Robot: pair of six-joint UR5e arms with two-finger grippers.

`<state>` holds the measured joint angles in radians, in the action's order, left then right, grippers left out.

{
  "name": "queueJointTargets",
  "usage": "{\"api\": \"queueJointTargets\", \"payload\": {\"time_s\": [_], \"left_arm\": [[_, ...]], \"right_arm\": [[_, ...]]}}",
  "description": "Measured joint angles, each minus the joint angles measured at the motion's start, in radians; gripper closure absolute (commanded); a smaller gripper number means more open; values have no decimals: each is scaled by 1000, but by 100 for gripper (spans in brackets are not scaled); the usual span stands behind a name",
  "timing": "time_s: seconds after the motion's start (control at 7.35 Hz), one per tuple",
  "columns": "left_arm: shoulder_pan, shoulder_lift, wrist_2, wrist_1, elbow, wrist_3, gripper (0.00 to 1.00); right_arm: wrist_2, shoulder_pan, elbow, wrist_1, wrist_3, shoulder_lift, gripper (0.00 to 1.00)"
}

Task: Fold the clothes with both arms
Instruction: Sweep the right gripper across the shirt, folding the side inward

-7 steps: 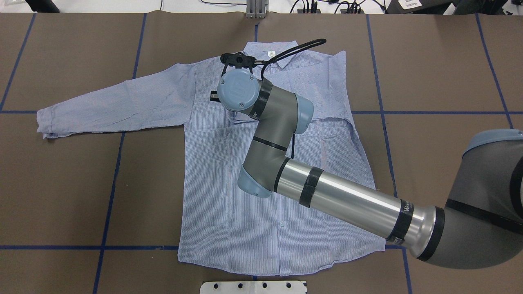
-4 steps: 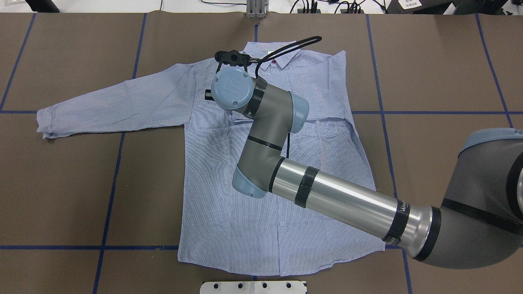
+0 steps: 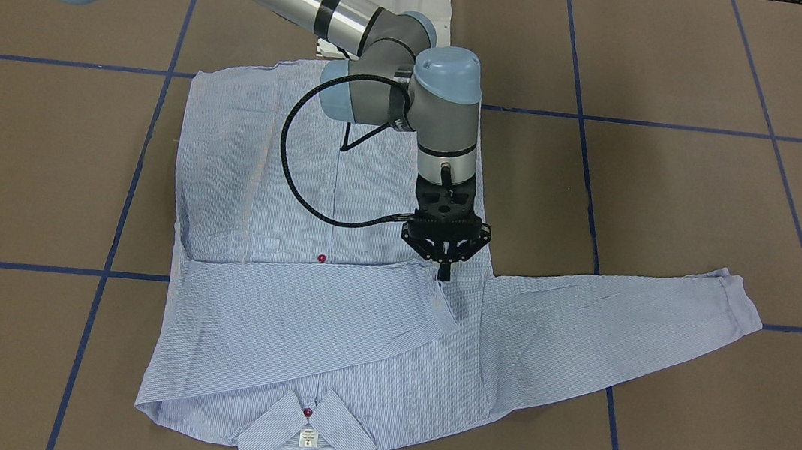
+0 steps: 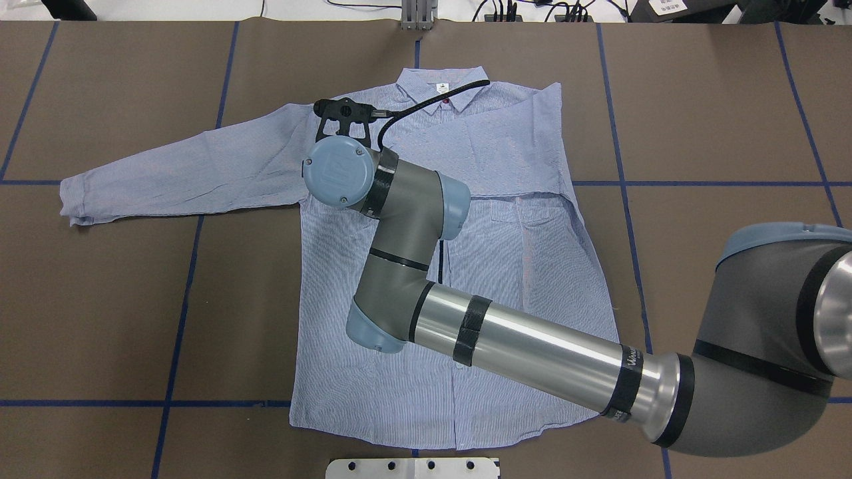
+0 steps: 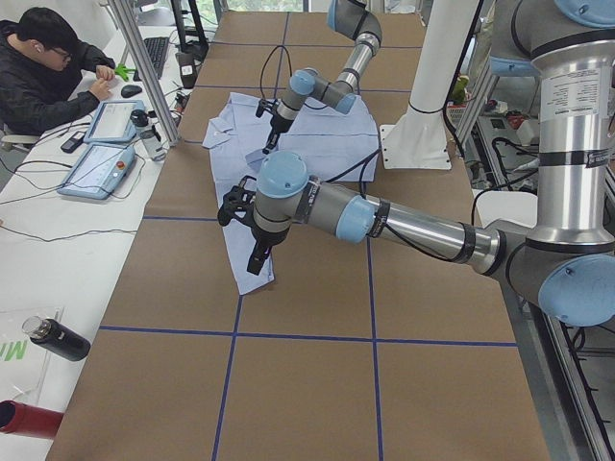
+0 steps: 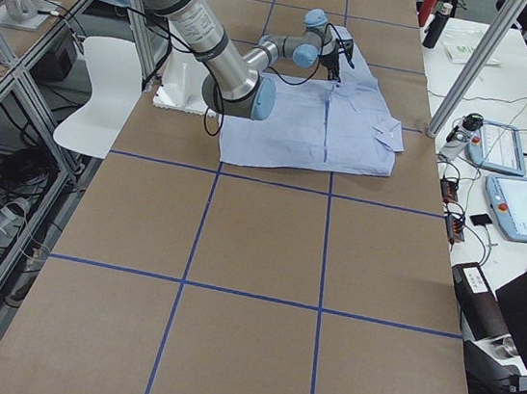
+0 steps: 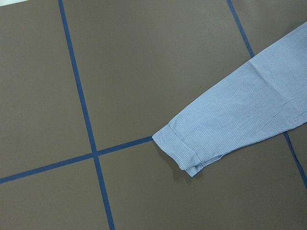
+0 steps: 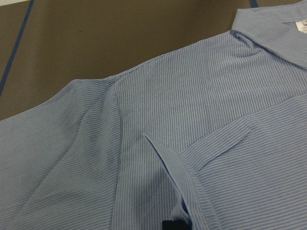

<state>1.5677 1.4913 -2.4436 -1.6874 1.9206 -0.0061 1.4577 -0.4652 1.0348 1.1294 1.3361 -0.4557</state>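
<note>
The light blue striped shirt (image 4: 373, 372) lies face up on the brown table, collar (image 4: 440, 83) at the far edge. One sleeve is folded across the chest (image 3: 302, 297). Its cuff (image 3: 447, 307) is pulled up at the tip, and my right gripper (image 3: 444, 274) is shut on it. The right wrist view shows that cuff (image 8: 168, 163) rising to a black fingertip (image 8: 173, 224). The other sleeve (image 4: 166, 173) lies stretched out sideways, and its cuff (image 7: 184, 148) shows from high up in the left wrist view. My left gripper (image 5: 258, 257) hangs above that sleeve end; I cannot tell if it is open.
The white pedestal base (image 4: 413, 468) stands at the table's near edge. Blue tape lines (image 4: 180, 319) grid the brown cover. A person (image 5: 48, 67) sits at a side desk holding tablets and a bottle (image 5: 56, 338). A metal post (image 4: 416, 13) stands behind the collar.
My right gripper has moved toward the overhead view's left across the upper chest, taking the folded sleeve's cuff with it. The shirt body and the stretched sleeve have not moved.
</note>
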Motion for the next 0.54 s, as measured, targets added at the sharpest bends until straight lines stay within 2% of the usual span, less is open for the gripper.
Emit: {"api": "queueJointTargets", "payload": {"time_s": [0.54], "left_arm": [[0, -1, 0, 0, 2, 0, 0]], "right_arm": [[12, -12, 3, 55, 41, 41, 1]]}}
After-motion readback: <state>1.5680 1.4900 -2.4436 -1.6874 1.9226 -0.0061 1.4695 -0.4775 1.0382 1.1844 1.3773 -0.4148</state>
